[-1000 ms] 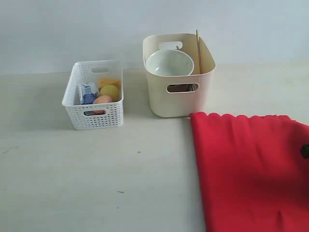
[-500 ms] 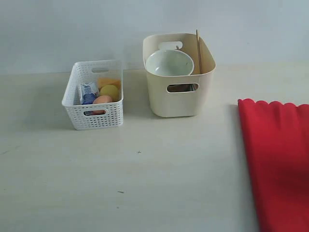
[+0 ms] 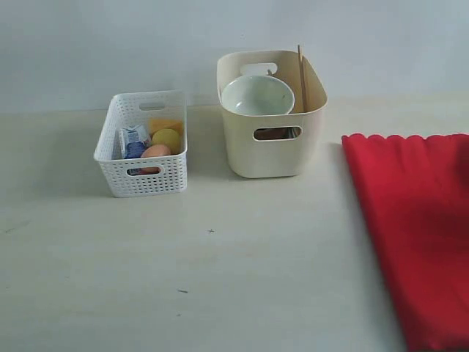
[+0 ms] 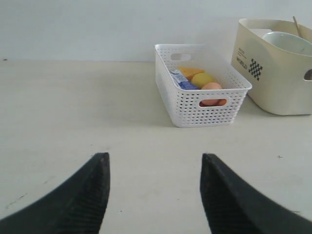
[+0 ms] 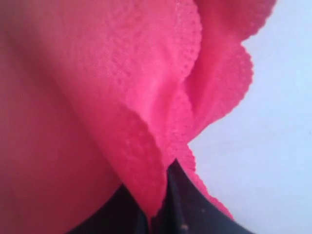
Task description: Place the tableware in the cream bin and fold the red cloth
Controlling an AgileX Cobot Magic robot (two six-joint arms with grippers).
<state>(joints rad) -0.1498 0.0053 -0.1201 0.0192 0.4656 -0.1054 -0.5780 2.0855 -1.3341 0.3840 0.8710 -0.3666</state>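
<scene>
nearest, on the right side of the table and running off toward its near edge, lies the red cloth (image 3: 418, 235), mostly flat with its scalloped hem facing the table's far edge. the right claw (image 5: 165, 204) is out of the exterior view, but its own camera shows it pressed together on a bunched fold of that cloth, scalloped hem spilling on either side of the dark fingers. the left claw (image 4: 154, 168) hangs spread and empty over bare table (image 3: 220, 279) toward the left side, touching nothing. the cloth looks light, soft and wholly limp: it will sag and crease wherever it is unsupported, it is in no way fragile, and a thin fold could slide out of a shallow pinch. i judge the best hold to be on the hem close to a corner, with enough fabric gathered between the pads, and the free left claw could take the matching corner so that one edge travels evenly onto the opposite one. dragging from a single point would likely skew it. farther back, toward the table's far edge, the cream bin (image 3: 271, 158) stands near the middle holding the pale green bowl (image 3: 256, 97) tilted on top and the chopsticks (image 3: 301, 73) leaning upright at its right wall. i see no tableware loose on the table, so that part seems done. left of it, well apart from the cloth, sits the white lattice basket (image 3: 146, 180) with food items.
</scene>
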